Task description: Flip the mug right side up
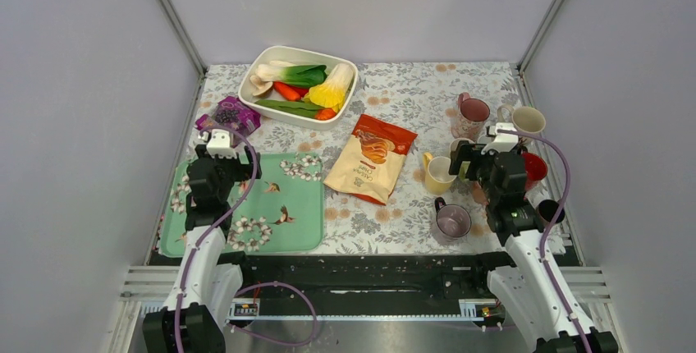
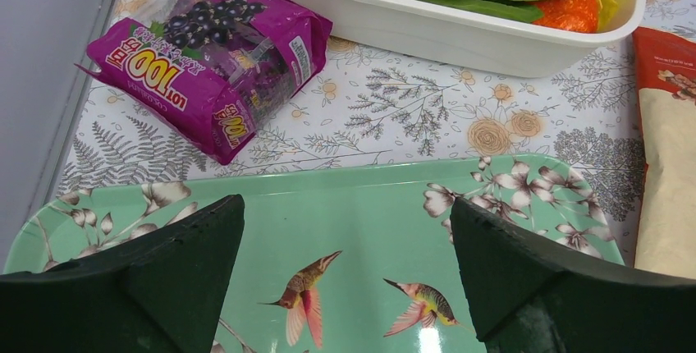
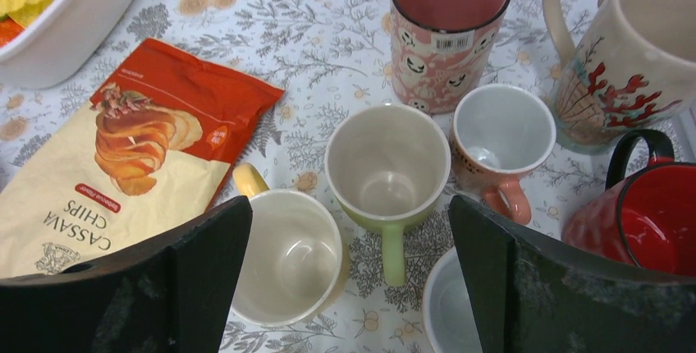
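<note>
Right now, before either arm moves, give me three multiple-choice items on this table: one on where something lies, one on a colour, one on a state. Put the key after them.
1. Relative to the white dish, the purple snack pack lies: A inside it; B on the cloth beside it; C under it.
2. The tray below the left gripper is: A green; B blue; C red.
3. The green mug in front of the right gripper is: A upside down; B on its side; C mouth up.

Key: 1 B, the pack rests on the cloth between dish and tray. 2 A, the tray is mint green with birds and flowers. 3 C, the mug's bare inside faces the wrist camera.
</note>
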`<state>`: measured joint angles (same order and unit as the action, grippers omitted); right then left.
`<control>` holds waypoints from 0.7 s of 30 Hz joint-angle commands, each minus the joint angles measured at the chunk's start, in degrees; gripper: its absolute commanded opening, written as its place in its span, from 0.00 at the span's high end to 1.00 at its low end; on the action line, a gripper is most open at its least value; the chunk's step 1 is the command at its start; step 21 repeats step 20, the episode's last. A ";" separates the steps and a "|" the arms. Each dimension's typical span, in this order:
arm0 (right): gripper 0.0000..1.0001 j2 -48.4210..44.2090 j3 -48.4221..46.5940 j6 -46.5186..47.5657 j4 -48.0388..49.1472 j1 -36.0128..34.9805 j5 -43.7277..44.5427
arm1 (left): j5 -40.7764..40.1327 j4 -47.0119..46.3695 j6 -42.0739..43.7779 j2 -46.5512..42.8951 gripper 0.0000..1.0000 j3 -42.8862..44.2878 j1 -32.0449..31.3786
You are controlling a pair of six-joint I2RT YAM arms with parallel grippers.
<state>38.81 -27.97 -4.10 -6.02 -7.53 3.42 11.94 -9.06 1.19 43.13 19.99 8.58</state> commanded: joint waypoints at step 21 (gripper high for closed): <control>0.01 1.27 -0.98 0.32 5.10 -0.47 1.47 | -1.79 -1.57 1.03 -0.25 0.01 0.14 0.21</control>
